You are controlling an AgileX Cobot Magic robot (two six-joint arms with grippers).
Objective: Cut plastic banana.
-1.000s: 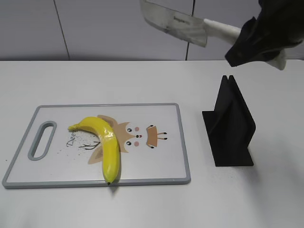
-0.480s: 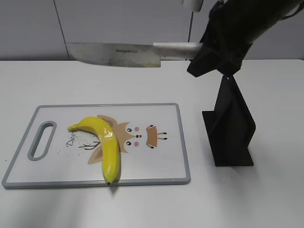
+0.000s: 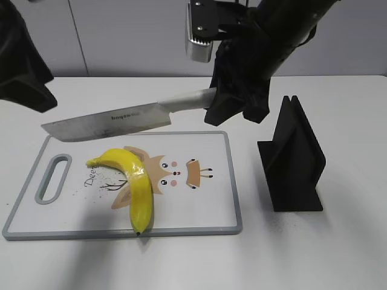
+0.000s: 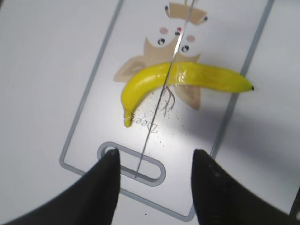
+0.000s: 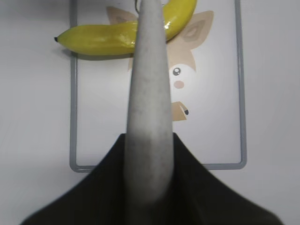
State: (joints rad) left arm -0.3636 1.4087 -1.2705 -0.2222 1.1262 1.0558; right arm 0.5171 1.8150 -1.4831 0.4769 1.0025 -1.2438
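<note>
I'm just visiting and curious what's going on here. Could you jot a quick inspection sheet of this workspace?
Surface: white table, bare around the board.
Job's things: yellow banana lying whole on the cutting board; knife held above it, not touching.
Clutter: black stand right of the board.
Grippers: right gripper shut on the knife handle; left gripper open, holding nothing, above the board.
Cables: nothing seen.
Surroundings: grey wall panels.

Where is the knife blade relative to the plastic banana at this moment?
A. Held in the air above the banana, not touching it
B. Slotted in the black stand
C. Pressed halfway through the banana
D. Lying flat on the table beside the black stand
A: in the exterior view the knife, held by the right pincer, hangs clear above the plastic banana, which lies whole on the cutting board.
</note>
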